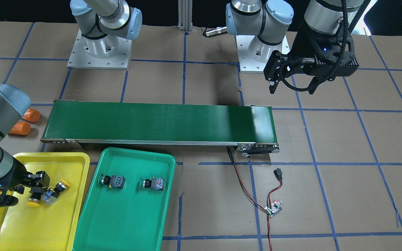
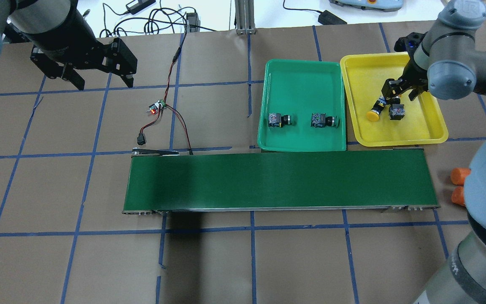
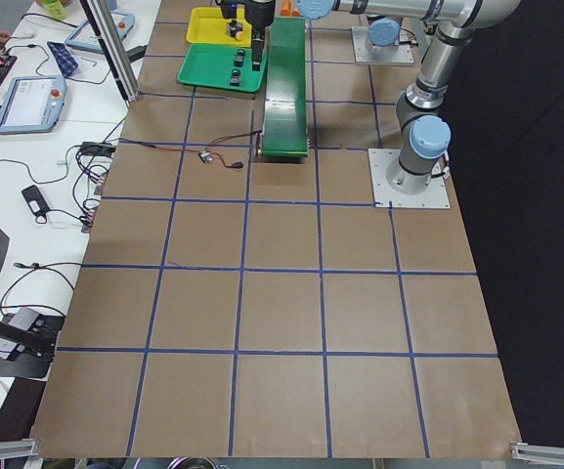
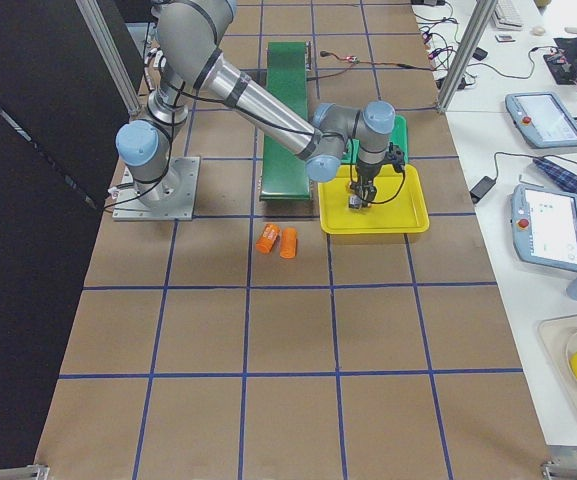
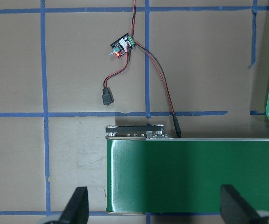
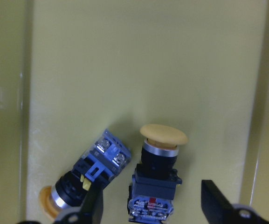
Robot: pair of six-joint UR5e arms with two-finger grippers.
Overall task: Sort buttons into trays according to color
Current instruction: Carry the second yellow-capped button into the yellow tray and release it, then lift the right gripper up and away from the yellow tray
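Two yellow-capped buttons lie close together in the yellow tray (image 2: 395, 133): one (image 6: 158, 172) sits between my right gripper's fingers, the other (image 6: 93, 173) lies tilted just beside it. My right gripper (image 2: 397, 92) hangs low over them, open, with a gap still showing beside the button. Two green-capped buttons (image 2: 279, 120) (image 2: 323, 120) lie on their sides in the green tray (image 2: 302, 80). Far off at the table's other end, my left gripper (image 2: 103, 83) hovers open and holds nothing. Its wrist view looks down on the conveyor's end.
A long dark-green conveyor belt (image 2: 281, 181) runs beside both trays. A small circuit board (image 2: 157, 107) with red and black wires lies near the belt's left end. Two orange cylinders (image 2: 459, 176) rest past the belt's right end.
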